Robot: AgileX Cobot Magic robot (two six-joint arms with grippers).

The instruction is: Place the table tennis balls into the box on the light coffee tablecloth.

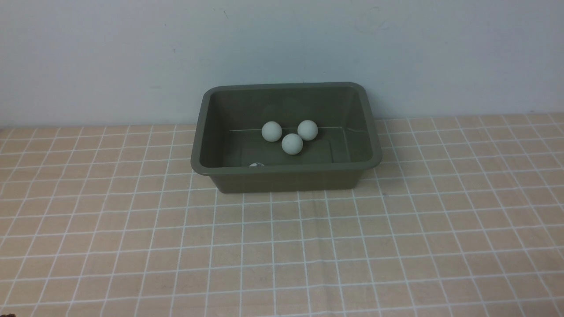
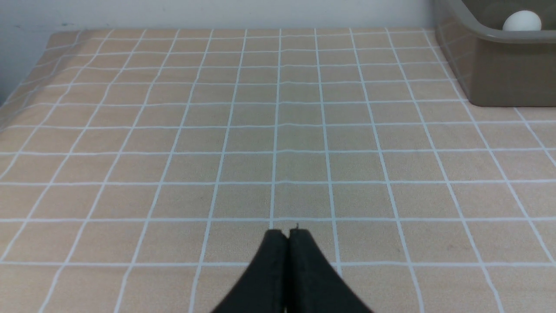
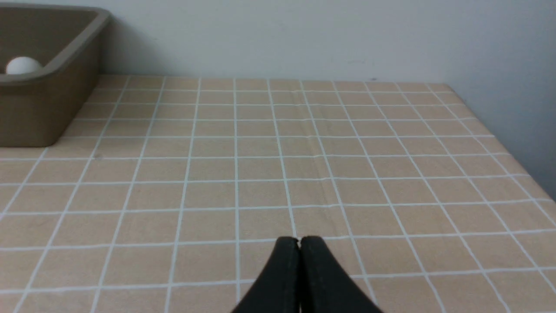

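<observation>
The olive-green box [image 1: 286, 169] stands at the back middle of the light coffee tablecloth [image 1: 282, 246]. Three white table tennis balls lie inside it: one [image 1: 271, 131], one [image 1: 307, 130] and one [image 1: 292, 144]. The top of a fourth ball [image 1: 256, 165] peeks over the near rim. A fifth ball does not show. My left gripper [image 2: 286, 232] is shut and empty, low over bare cloth; the box [image 2: 499, 69] and one ball [image 2: 522, 21] show at that view's corner. My right gripper [image 3: 299, 240] is shut and empty over bare cloth; the box [image 3: 39, 108] and a ball [image 3: 22, 65] show there too.
A pale wall [image 1: 282, 44] rises right behind the box. The cloth's right edge [image 3: 512, 143] runs along a wall in the right wrist view, and its left edge [image 2: 26, 78] shows in the left wrist view. Neither arm shows in the front view.
</observation>
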